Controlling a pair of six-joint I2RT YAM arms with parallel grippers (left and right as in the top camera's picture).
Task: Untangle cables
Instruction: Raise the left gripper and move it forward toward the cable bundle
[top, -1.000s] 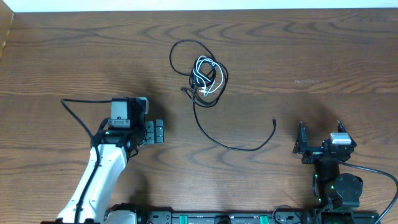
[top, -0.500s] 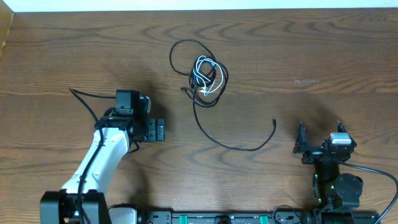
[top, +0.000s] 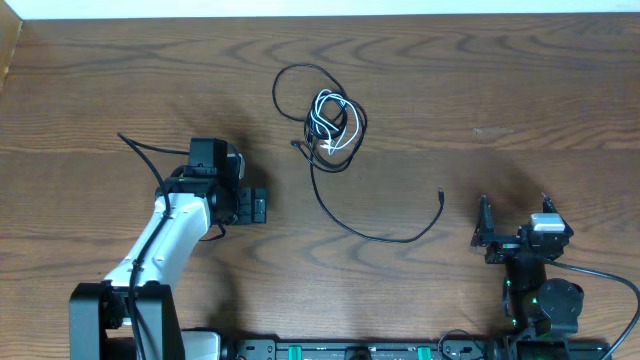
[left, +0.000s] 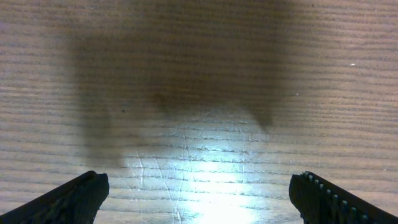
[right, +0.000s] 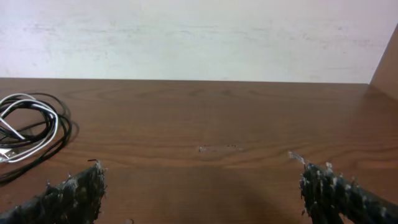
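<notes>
A long black cable (top: 340, 215) loops at the back centre of the table and trails forward to a plug end (top: 441, 193). A short white cable (top: 331, 128) lies coiled inside its loops; both show at the left edge of the right wrist view (right: 28, 127). My left gripper (top: 251, 208) is open and empty, pointing down at bare wood (left: 199, 199), left of the trailing black cable. My right gripper (top: 514, 222) is open and empty near the front right (right: 199, 186), right of the plug end.
The wooden table's far edge meets a white wall (top: 320, 8). A raised wooden side edge shows at the far left (top: 10, 50). The left arm's own thick black cable (top: 145, 155) arcs over the table to the arm's left.
My left arm has turned its gripper and lowered it slightly, without moving it across the table. The right arm and both cables have not moved.
</notes>
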